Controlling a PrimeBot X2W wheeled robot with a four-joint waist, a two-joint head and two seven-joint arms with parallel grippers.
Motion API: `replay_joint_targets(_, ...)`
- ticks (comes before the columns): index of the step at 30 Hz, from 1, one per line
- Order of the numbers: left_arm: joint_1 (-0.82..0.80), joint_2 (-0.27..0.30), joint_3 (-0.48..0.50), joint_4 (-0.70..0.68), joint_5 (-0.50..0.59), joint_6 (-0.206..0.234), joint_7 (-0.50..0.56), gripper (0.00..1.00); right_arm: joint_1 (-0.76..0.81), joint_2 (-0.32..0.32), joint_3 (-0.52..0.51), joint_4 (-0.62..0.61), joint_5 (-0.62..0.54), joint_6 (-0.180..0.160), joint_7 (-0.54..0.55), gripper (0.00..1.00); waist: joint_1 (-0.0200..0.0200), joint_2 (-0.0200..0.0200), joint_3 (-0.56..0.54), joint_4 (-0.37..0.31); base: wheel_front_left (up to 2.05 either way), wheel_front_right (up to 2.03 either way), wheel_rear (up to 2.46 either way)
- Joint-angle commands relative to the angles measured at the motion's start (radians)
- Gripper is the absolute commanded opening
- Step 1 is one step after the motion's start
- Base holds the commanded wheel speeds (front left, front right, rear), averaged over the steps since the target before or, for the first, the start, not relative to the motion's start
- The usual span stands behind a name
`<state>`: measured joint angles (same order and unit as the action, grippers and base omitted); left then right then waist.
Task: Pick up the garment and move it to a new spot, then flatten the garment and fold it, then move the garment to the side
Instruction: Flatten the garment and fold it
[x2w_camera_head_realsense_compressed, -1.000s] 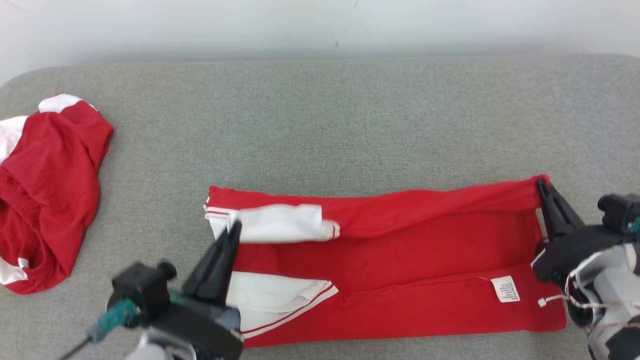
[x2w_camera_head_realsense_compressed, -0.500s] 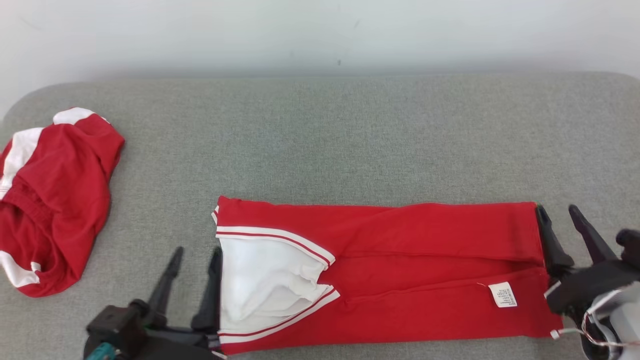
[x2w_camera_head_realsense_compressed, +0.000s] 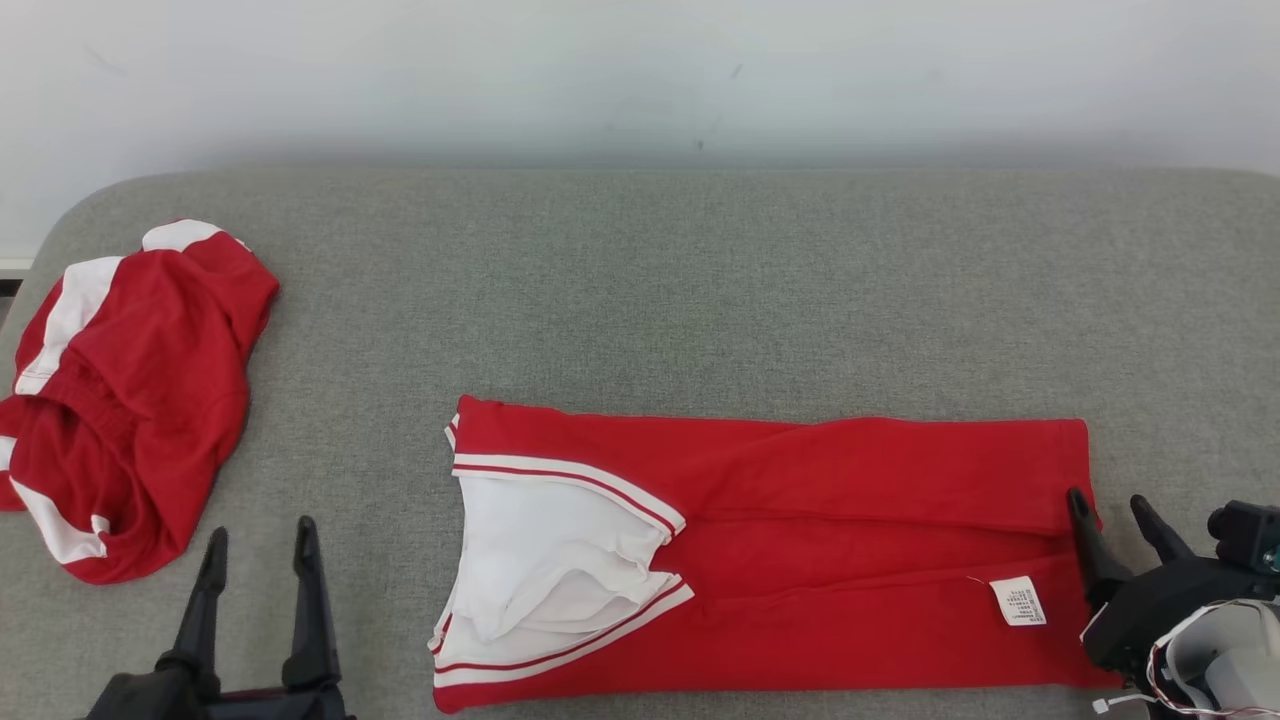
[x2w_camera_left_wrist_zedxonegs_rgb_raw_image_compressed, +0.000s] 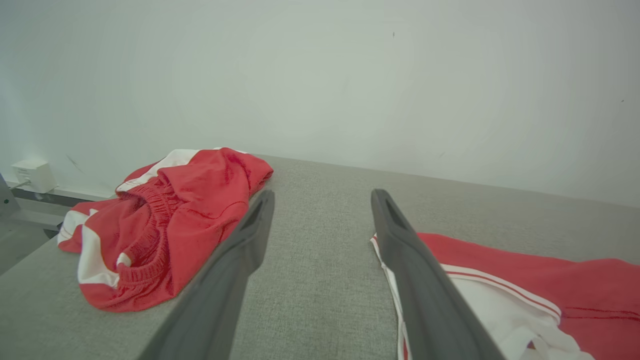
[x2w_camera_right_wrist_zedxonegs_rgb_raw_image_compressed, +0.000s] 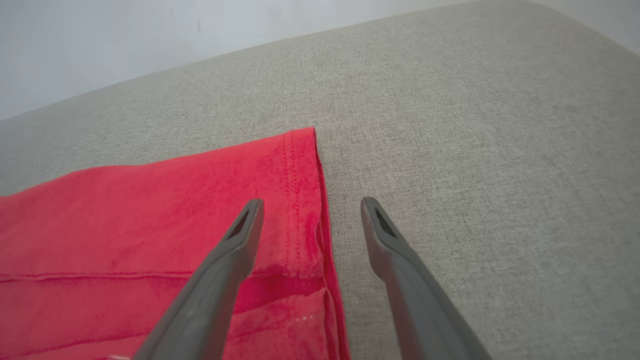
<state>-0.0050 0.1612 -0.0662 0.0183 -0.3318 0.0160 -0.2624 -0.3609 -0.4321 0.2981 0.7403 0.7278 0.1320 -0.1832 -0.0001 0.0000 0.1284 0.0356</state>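
Note:
The garment (x2w_camera_head_realsense_compressed: 800, 560) is a red shirt with white, red-striped sleeves, lying flat on the grey cushion as a long folded strip with a white label near its right end. My left gripper (x2w_camera_head_realsense_compressed: 257, 545) stands open at the lower left, apart from the garment's left end and holding nothing. In the left wrist view that gripper (x2w_camera_left_wrist_zedxonegs_rgb_raw_image_compressed: 323, 194) frames bare cushion, with the garment (x2w_camera_left_wrist_zedxonegs_rgb_raw_image_compressed: 525, 280) to its right. My right gripper (x2w_camera_head_realsense_compressed: 1110, 510) is open at the garment's right edge. Seen from the right wrist, the gripper (x2w_camera_right_wrist_zedxonegs_rgb_raw_image_compressed: 312, 201) straddles the hem of the garment (x2w_camera_right_wrist_zedxonegs_rgb_raw_image_compressed: 150, 210).
A second red and white garment (x2w_camera_head_realsense_compressed: 130, 400) lies crumpled at the cushion's left end, also visible as a heap (x2w_camera_left_wrist_zedxonegs_rgb_raw_image_compressed: 175, 220) in the left wrist view. The grey cushion (x2w_camera_head_realsense_compressed: 640, 290) stretches wide behind the shirt, up to a white wall. A wall socket (x2w_camera_left_wrist_zedxonegs_rgb_raw_image_compressed: 31, 175) sits low on the left.
Both grippers have opened and let go of the garment, whose lifted far edge now lies flat. The left arm moved away to the left, while the right stayed near the garment's right edge. The camera has shifted too.

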Motion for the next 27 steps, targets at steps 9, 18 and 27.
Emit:
replay_joint_targets(9, 0.040, -0.072, 0.113, 0.037, 0.091, -0.084, -0.003, 1.00, -0.031, 0.044, 0.019, 0.115, 0.033, -0.003, 0.042, 1.00, 0.0001, 0.0000, 0.007, 0.019, 0.00, 0.00, 0.00)
replay_joint_targets(18, 0.027, -0.099, 0.139, 0.071, 0.150, -0.114, -0.003, 1.00, -0.028, 0.054, 0.061, 0.142, 0.075, -0.003, 0.056, 0.00, 0.0001, 0.0000, -0.006, 0.023, 0.00, 0.00, 0.00)
replay_joint_targets(27, 0.046, -0.109, 0.162, 0.079, 0.170, -0.126, -0.003, 1.00, -0.038, -0.070, 0.021, 0.178, 0.111, -0.003, 0.005, 0.00, 0.0001, 0.0000, -0.044, 0.001, 0.00, 0.00, 0.00)
